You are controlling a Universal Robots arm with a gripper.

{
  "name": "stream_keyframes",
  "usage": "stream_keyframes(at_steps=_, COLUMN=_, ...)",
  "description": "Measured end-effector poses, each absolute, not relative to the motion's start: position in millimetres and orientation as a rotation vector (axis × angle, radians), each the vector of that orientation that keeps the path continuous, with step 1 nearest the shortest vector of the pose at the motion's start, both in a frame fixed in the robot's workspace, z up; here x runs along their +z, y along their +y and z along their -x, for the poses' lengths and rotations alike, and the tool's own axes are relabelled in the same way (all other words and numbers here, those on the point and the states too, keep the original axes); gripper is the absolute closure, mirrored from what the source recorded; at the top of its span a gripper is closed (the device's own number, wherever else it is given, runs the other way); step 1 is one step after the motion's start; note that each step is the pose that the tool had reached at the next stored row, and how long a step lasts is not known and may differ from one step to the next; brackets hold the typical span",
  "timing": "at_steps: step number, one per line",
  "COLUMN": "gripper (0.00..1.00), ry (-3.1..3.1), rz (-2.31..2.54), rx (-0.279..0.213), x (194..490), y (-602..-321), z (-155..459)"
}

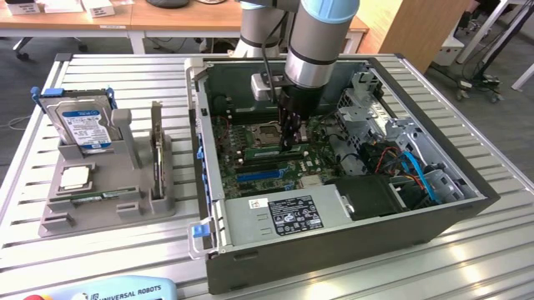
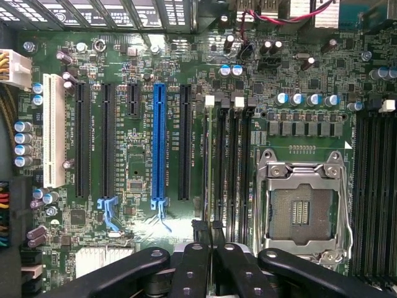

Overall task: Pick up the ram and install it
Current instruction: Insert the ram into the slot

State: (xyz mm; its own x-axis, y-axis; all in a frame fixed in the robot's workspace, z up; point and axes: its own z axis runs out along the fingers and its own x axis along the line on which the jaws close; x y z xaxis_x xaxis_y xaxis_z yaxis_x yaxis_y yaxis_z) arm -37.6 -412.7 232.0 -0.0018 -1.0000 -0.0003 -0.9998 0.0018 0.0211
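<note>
Your arm drops straight down into the open steel case (image 1: 467, 206), gripper (image 1: 289, 147) clenched on the ram (image 1: 264, 150), a thin green stick held edge-on over black slots (image 2: 232, 161) beside the square silver socket (image 2: 304, 211).

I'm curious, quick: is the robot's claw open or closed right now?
Gripper: shut, down at the ram on the motherboard; a grip cannot be told.

Locate the ram (image 1: 265, 152) inside the open case (image 1: 334, 262): it is a long, thin green stick standing on its long edge, just beside the processor socket (image 1: 265, 132). In the wrist view you see it edge-on as a narrow line alongside the memory slots (image 2: 236, 167). One end sits between the closed fingertips of the gripper (image 2: 209, 231), and you cannot tell whether it is fully seated.
</note>
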Motion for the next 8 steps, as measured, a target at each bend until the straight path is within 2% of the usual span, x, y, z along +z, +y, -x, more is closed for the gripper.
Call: stream_keyframes(at_steps=8, gripper=0.89, ry=-2.213, rz=-2.209, rx=-0.024, x=231.2, y=-412.8, z=37.4)
